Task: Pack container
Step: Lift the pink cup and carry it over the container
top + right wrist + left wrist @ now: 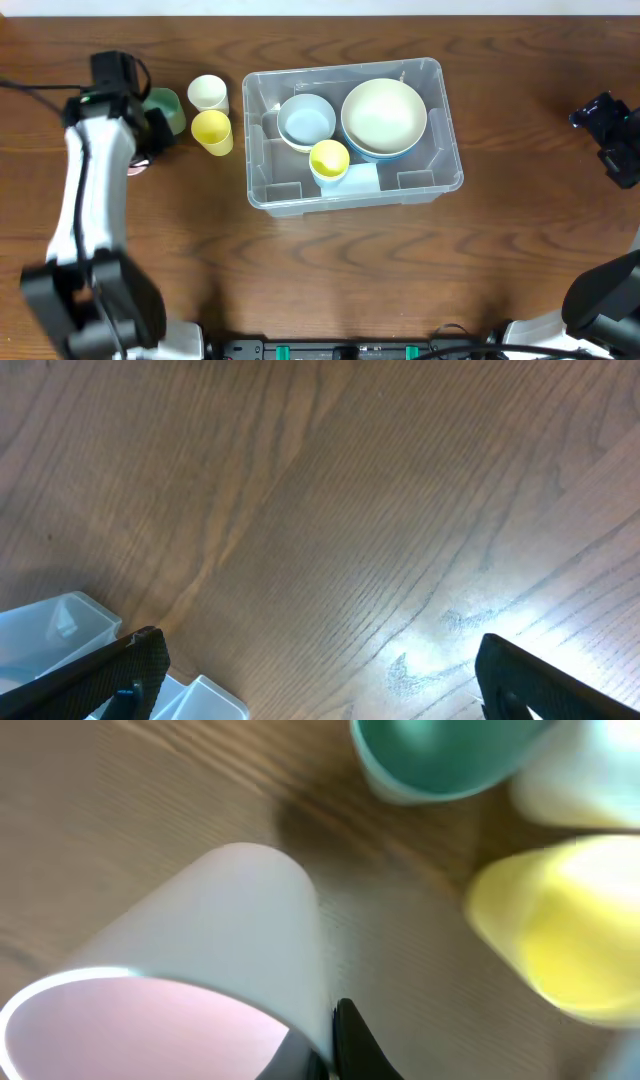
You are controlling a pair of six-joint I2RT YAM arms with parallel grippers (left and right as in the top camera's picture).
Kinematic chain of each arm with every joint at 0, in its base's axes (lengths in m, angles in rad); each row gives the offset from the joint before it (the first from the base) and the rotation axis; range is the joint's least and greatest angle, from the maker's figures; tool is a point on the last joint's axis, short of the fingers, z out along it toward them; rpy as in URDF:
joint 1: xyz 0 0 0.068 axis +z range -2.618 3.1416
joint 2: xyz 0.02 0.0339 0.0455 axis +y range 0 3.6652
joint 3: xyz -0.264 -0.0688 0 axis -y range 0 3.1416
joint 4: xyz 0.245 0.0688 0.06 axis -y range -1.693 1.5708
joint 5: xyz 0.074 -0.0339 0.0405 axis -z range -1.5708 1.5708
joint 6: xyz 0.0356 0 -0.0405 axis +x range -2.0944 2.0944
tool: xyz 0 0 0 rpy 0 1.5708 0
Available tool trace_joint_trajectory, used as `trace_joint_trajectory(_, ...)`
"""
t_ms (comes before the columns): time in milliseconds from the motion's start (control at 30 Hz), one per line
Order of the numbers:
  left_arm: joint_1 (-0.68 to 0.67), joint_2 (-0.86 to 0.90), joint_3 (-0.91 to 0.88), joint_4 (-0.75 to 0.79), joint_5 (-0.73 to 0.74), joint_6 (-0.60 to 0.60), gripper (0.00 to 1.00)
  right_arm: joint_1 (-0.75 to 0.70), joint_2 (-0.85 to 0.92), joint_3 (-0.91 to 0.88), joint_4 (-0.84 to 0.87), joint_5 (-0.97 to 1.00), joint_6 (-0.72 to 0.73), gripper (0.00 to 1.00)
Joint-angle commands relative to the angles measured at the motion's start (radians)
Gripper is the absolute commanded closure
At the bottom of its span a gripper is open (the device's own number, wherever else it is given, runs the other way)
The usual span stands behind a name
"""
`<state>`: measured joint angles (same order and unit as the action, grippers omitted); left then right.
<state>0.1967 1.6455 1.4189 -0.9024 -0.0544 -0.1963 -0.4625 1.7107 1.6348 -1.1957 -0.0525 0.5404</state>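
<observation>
The clear container (258, 190) sits mid-table and holds a pale blue bowl (306, 120), a cream bowl (384, 115) nested in a blue one, and a yellow cup (329, 158). Left of it, my left gripper (150, 137) is shut on the wall of a pale cup with a pink inside (230, 920), one finger inside the rim and one outside (352, 1040). Only a sliver of that cup (138, 170) shows from above. My right gripper (320, 680) hangs open over bare wood at the far right (610, 135), holding nothing.
Three loose cups stand close by the held one: green (165, 108), cream (208, 93) and yellow (212, 131). They crowd the left wrist view, green (440, 755) and yellow (560, 920). A container corner (50, 630) shows beside the right gripper's left finger.
</observation>
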Motion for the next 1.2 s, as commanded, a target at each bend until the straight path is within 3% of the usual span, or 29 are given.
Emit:
trace_joint_trajectory(0,0.0,-0.175,0.004,-0.023,0.16,-0.034,0.94,-0.008,-0.007,0.001,-0.001,0.003,-0.006,0.01)
trace_joint_trajectory(133,-0.058,-0.327,0.004,0.006,0.395,0.019,0.94,-0.009,-0.007,0.001,-0.001,0.003,-0.006,0.01)
trace_joint_trajectory(233,-0.159,-0.397,0.004,0.045,0.468,0.056,0.94,-0.009,-0.007,0.001,-0.001,0.003,-0.006,0.01)
trace_joint_trajectory(400,-0.386,-0.393,0.003,0.081,0.468,0.104,0.94,-0.008,-0.007,0.001,-0.001,0.003,-0.006,0.01)
trace_joint_trajectory(633,-0.6,-0.235,0.003,0.085,0.446,0.144,0.94,-0.009,-0.007,0.001,-0.001,0.003,-0.006,0.01)
trace_joint_trajectory(967,-0.703,-0.108,0.003,0.089,0.422,0.156,0.94,-0.009,-0.007,0.001,-0.001,0.003,-0.006,0.01)
trace_joint_trajectory(1167,-0.722,-0.104,0.003,0.073,0.314,0.159,0.94,-0.009,-0.007,0.001,-0.001,0.003,-0.006,0.01)
